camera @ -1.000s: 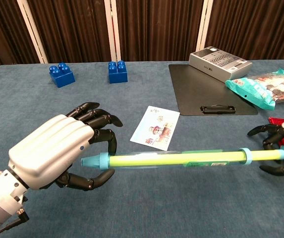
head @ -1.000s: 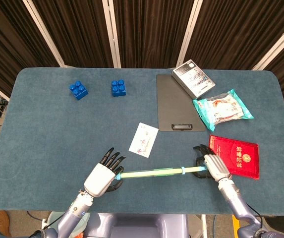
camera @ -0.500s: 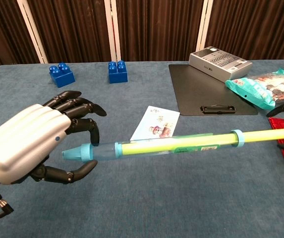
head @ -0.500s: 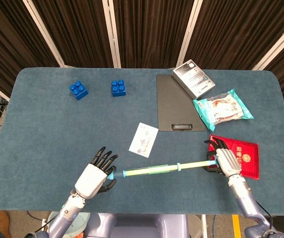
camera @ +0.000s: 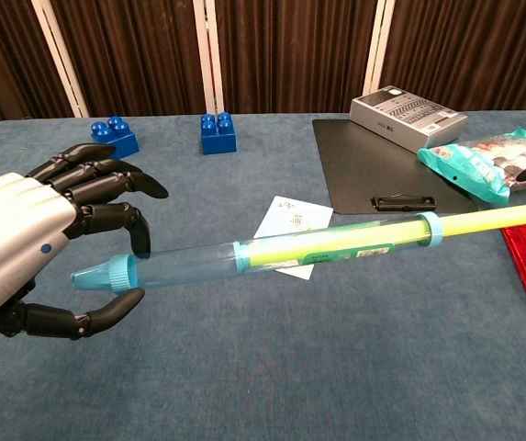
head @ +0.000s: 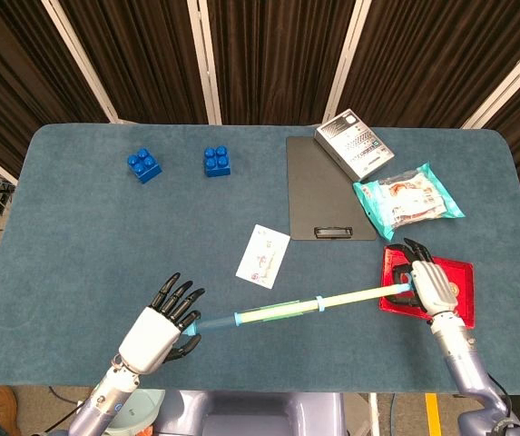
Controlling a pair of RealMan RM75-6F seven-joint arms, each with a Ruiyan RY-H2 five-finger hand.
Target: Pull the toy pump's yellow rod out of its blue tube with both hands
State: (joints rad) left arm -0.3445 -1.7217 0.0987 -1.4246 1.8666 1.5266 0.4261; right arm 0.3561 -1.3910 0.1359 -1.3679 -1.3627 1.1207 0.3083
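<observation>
Two hands stretch the toy pump above the table (head: 78, 227): the left hand (head: 155, 329) pinches the blue tube (camera: 175, 267) by its capped end, the right hand (head: 430, 286), over the red booklet (head: 455, 272), clamps the yellow rod (camera: 483, 220). Light, rigid, likely slick plastic; end grips suit best.

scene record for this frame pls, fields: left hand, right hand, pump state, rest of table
left hand: pinches capped end of blue tube
right hand: grips far end of yellow rod, over red booklet
pump state: rod partly out, still inside tube; pump held above table
rest of table: two blue blocks, black clipboard, grey box, snack bag, card
</observation>
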